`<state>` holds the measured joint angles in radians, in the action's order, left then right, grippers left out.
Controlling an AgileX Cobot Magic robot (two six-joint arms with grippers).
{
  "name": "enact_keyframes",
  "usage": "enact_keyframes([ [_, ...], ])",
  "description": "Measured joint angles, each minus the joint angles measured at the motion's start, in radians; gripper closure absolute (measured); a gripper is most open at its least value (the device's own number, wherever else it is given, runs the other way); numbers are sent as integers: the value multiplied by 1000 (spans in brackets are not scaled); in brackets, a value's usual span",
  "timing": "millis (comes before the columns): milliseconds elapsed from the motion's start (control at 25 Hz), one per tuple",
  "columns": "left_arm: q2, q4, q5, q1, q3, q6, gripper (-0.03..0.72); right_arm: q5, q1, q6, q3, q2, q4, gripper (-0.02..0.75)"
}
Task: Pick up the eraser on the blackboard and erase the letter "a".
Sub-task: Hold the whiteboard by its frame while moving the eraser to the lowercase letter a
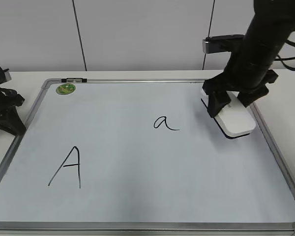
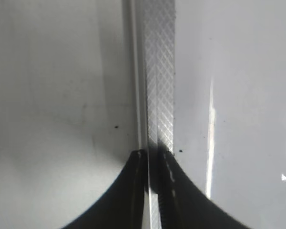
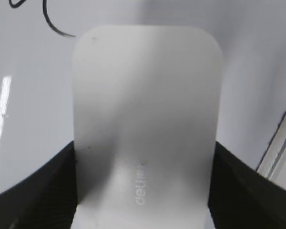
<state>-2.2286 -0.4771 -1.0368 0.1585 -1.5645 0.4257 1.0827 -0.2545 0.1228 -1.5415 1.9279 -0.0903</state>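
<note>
The white eraser (image 1: 237, 121) lies at the right edge of the blackboard (image 1: 137, 162), dark underside facing down. My right gripper (image 1: 232, 102) is shut on it, one finger on each long side. The right wrist view shows the eraser (image 3: 145, 105) between the jaws (image 3: 144, 191), grey lettering on top. The letter "a" (image 1: 163, 123) sits left of the eraser, apart from it; its tail shows in the right wrist view (image 3: 52, 24). I cannot tell whether the eraser touches the board. My left gripper (image 2: 152, 157) is shut and empty, at the board's left edge (image 1: 5, 110).
A larger capital "A" (image 1: 69, 166) is drawn at the board's front left. A round green magnet (image 1: 66, 89) sits at the far left corner. The board's silver frame (image 2: 159, 71) runs under the left gripper. White table surrounds the board.
</note>
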Motion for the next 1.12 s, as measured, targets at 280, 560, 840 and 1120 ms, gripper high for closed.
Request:
enact_keyframes([
  [280,0,0,-2,0,0,0,653,43,-2,17,-221,219,-3,195],
  [560,0,0,-2,0,0,0,653,87,-51,28,-409,373,-4,195],
  [840,0,0,-2,0,0,0,653,116,-76,28,-535,474,-4,195],
  [1120,0,0,-2,0,0,0,653,161,-78,29,-591,512,-10,195],
])
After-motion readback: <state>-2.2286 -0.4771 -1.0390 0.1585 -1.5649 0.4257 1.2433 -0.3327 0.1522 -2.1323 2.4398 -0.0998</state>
